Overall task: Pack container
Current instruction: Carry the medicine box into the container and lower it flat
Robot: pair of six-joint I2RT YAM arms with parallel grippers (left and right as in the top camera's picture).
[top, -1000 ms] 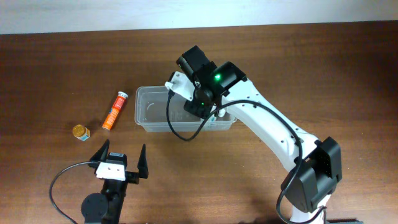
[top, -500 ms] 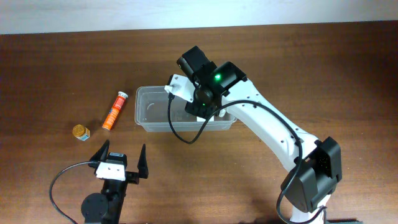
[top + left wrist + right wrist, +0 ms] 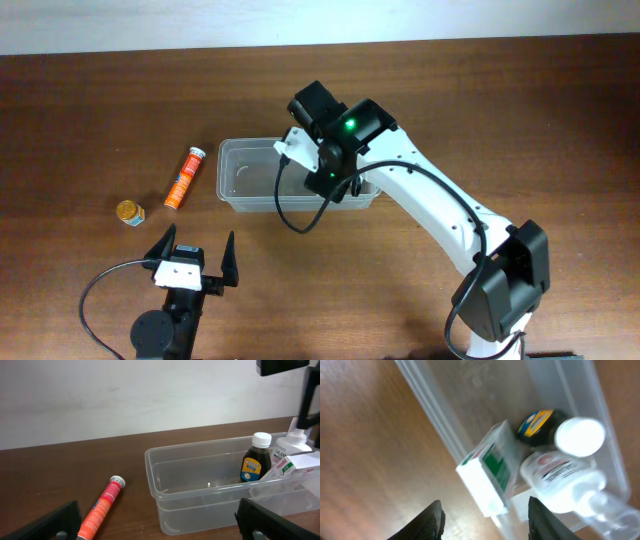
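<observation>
Dark wooden table (image 3: 500, 100), orange tube (image 3: 184, 177) and small jar (image 3: 130, 212) outside container (image 3: 240, 172)

Clear container (image 3: 245, 178) centre frame, long side running left-right, on brown table (image 3: 90, 110). White right arm (image 3: 430, 205) reaches in from lower right. Its head, green light on, hangs over the container's right end. Orange tube (image 3: 184, 177) just left of container, small yellow jar (image 3: 130, 212) further lower left. Left gripper (image 3: 200, 240) at lower left, fingers spread wide, empty.

Soft, even light
I saw the right wrist picture blurred, worst toward nine o'clock; a small glint sat on the container (image 3: 200, 507) floor.
</observation>
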